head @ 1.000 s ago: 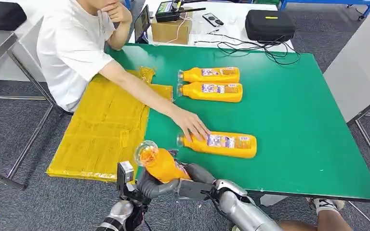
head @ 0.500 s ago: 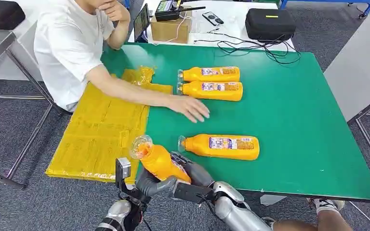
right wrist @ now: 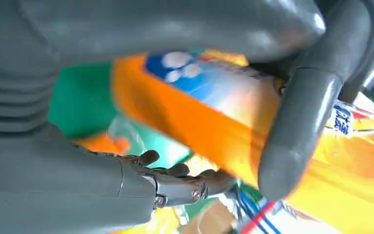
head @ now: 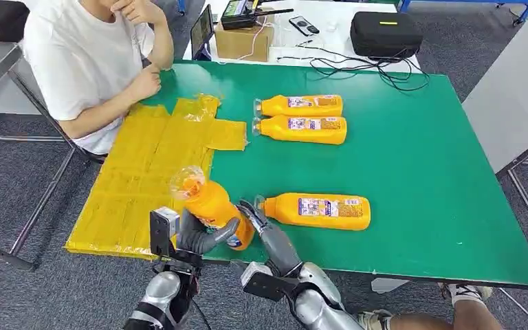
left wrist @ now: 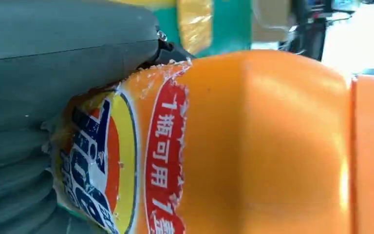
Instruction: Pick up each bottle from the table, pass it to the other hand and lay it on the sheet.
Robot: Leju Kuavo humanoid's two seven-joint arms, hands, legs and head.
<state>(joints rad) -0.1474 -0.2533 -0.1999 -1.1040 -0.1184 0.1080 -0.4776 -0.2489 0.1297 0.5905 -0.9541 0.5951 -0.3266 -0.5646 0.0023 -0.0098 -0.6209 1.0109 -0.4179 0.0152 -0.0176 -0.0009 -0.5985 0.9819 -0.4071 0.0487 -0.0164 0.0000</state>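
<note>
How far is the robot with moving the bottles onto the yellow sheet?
Done: nothing yet; the yellow sheet bears no bottle. In hand: the held bottle is at the handover, the left robot hand wrapped around it and the right robot hand close at its base; the right one is open and does not grip. Left: laying it down, then the near bottle, middle bottle and farthest bottle on the green table.
</note>
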